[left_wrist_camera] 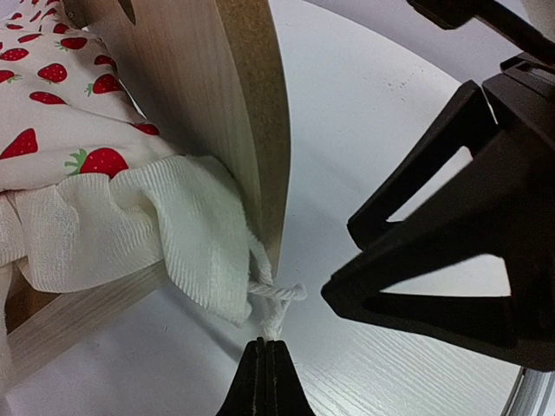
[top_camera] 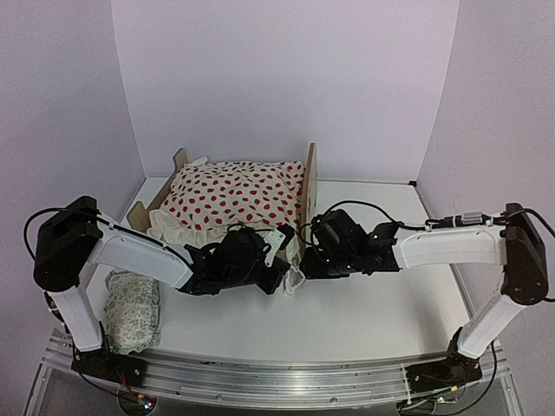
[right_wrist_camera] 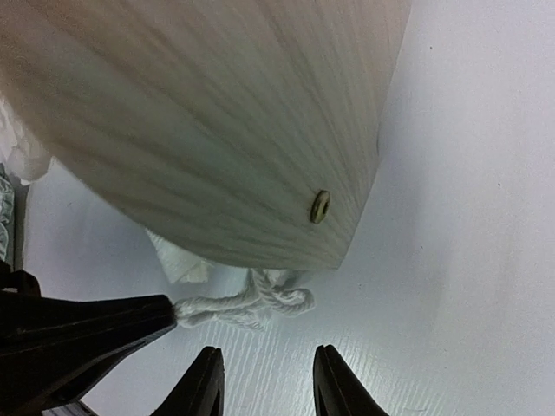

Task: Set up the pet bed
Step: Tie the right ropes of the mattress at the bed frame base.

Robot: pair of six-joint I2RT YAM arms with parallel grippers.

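Top external view, from the left: a small pillow [top_camera: 130, 308] lies at the near left, well apart from the pet bed [top_camera: 310, 178], which stands at the back middle of the table [top_camera: 364, 321] under a dotted blanket [top_camera: 230, 192]. Next, the left gripper [left_wrist_camera: 265, 381] has its jaws together, clamped on the white cord [left_wrist_camera: 276, 299] at the blanket's corner, just beside the headboard [right_wrist_camera: 217, 130]; the right gripper [right_wrist_camera: 264, 381] hangs near with jaws apart, empty. The plywood frame looks light and stiff — best gripped on a board edge — while blanket and cord are limp and may slip.
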